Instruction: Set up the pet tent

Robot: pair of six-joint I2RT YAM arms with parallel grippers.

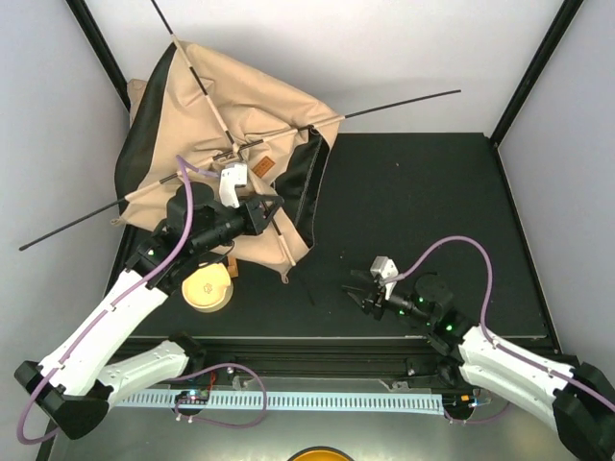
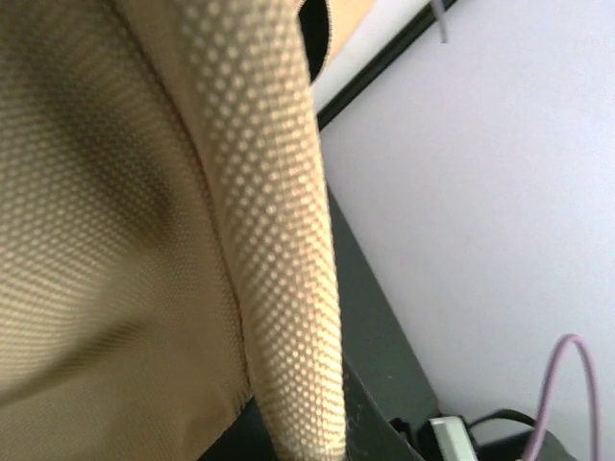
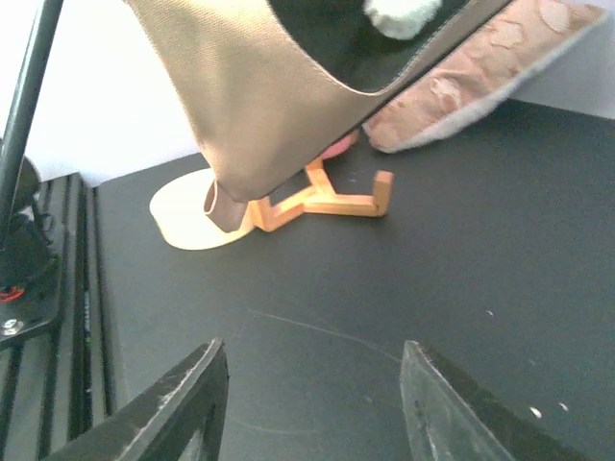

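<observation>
The pet tent (image 1: pixel 240 106) lies partly raised at the back left of the black mat, tan canvas with black lining along its edges. Two thin black poles (image 1: pixel 404 104) cross near its brown label patch (image 1: pixel 259 168). My left gripper (image 1: pixel 274 209) sits on the tent near the crossing. In the left wrist view a ridge of tan fabric (image 2: pixel 279 288) runs down between dark fingers that are mostly hidden, so it looks shut on that fold. My right gripper (image 1: pixel 357 288) hangs open and empty low over the mat; its fingers (image 3: pixel 183 403) stand wide apart, and the tent's edge (image 3: pixel 259 106) hangs ahead.
A cream round disc (image 1: pixel 208 288) on an orange wooden stand (image 3: pixel 327 197) sits under the tent's near corner. A puffy patterned cushion (image 3: pixel 480 67) lies behind it. Black frame posts (image 1: pixel 533 72) stand at the back corners. A rail (image 1: pixel 317 360) runs along the near edge.
</observation>
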